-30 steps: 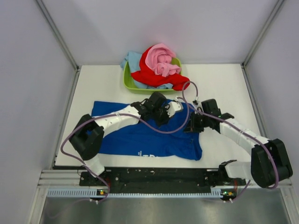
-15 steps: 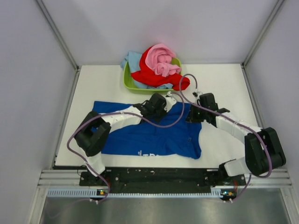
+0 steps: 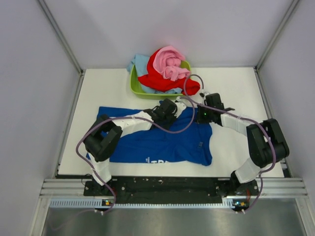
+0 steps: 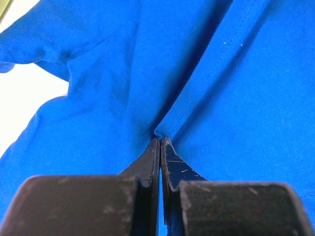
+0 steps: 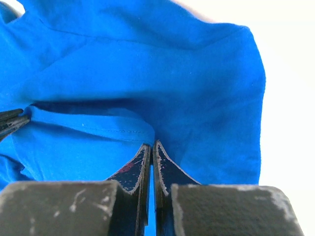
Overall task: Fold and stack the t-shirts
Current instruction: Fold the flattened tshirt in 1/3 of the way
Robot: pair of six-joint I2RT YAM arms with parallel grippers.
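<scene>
Nearest the arm bases, the blue t-shirt [image 3: 162, 145] lies spread on the table [image 3: 236, 88], white lettering showing at its near edge; at its far edge the left gripper [image 4: 160, 141] has its jaws pressed together on a pinched ridge of the blue cloth; the right gripper [image 5: 151, 145], toward the shirt's far right corner, is likewise closed on a hemmed fold; the step in hand appears to be drawing the pinched cloth away from the arm bases and laying it down; to do it well, keep both pinches low and level, keep the cloth between them taut, draw both toward the far side in step, and lay the cloth down before releasing; beyond, the lime tub [image 3: 134, 87] holds the red shirt [image 3: 157, 81], pink shirt [image 3: 170, 64] and light blue shirt [image 3: 139, 63], heaped and unfolded.
</scene>
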